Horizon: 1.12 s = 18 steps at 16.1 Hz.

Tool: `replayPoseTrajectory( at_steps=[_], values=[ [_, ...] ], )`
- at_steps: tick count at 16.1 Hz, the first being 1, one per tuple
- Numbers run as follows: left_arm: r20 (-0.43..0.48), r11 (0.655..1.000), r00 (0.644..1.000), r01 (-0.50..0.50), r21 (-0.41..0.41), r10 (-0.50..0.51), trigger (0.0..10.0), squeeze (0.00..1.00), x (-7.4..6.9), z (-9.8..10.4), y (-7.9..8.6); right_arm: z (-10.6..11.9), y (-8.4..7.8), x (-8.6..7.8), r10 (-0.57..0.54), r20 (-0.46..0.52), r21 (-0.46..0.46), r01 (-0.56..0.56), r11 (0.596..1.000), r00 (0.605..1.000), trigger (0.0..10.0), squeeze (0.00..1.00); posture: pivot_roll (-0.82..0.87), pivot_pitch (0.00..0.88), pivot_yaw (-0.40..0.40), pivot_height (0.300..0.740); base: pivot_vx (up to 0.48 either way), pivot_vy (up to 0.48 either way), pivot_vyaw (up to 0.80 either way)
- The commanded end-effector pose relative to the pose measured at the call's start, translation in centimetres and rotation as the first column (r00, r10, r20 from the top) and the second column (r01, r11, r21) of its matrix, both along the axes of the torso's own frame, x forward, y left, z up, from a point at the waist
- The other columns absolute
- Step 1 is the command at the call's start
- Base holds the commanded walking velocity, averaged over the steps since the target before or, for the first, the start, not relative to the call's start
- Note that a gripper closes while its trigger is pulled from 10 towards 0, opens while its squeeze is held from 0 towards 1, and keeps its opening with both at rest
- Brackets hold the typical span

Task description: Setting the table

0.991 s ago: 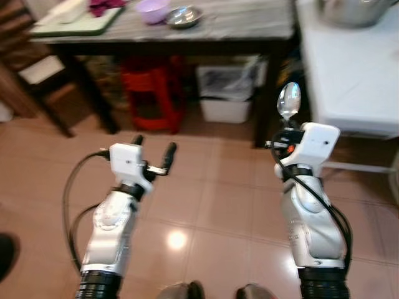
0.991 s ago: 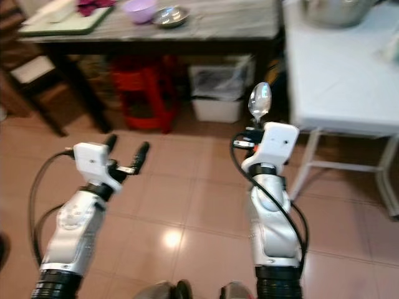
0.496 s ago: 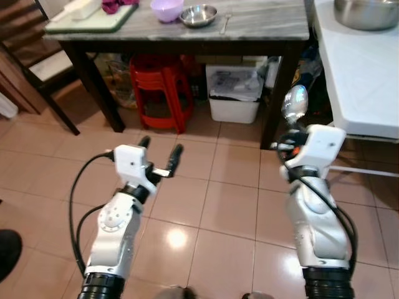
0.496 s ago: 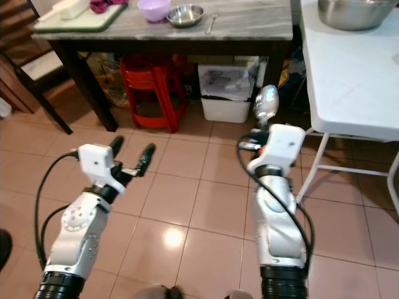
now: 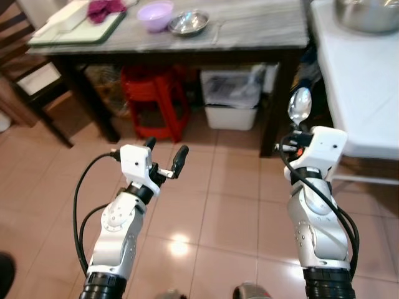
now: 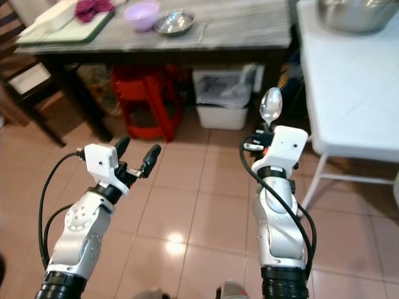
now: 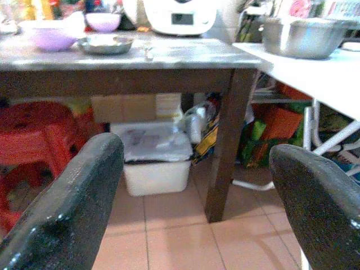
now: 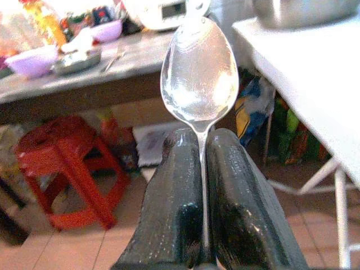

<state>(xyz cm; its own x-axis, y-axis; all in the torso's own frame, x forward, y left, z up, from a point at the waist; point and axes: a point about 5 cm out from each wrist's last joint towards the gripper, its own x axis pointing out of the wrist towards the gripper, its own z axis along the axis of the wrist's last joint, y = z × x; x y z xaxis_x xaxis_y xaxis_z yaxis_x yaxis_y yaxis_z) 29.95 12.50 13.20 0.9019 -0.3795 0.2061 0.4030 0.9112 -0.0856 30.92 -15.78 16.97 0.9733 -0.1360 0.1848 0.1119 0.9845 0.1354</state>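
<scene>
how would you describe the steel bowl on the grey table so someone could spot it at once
Look at the grey marble-topped table beyond the red stools. On its top, the steel bowl sits just right of the purple bowl. It is the shallow, shiny metal one.

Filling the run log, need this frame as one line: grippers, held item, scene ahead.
right gripper: shut on spoon, bowl up | left gripper: open, empty | ahead: marble-top table with purple bowl, steel bowl
</scene>
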Motion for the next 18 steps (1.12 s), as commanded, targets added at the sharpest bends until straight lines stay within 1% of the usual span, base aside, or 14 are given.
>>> replayPoseTrajectory(
  at_steps=[1,18],
  values=[
    [-0.010,0.999,1.000,-0.028,0.018,0.028,10.0,0.00,-0.06,-0.13,1.15,0.11,1.17,0.01,0.035,0.006,0.010,-0.035,0.999,0.999,10.0,0.00,-0.09,0.176,0.118,0.740,0.469,0.000,0.00],
    [-0.012,1.000,1.000,-0.012,0.022,0.012,10.0,0.00,0.07,-0.09,0.79,0.08,1.00,0.38,0.023,0.013,0.007,-0.023,1.000,1.000,10.0,0.00,-0.08,0.168,0.122,0.740,0.453,0.000,0.00]
  ],
)
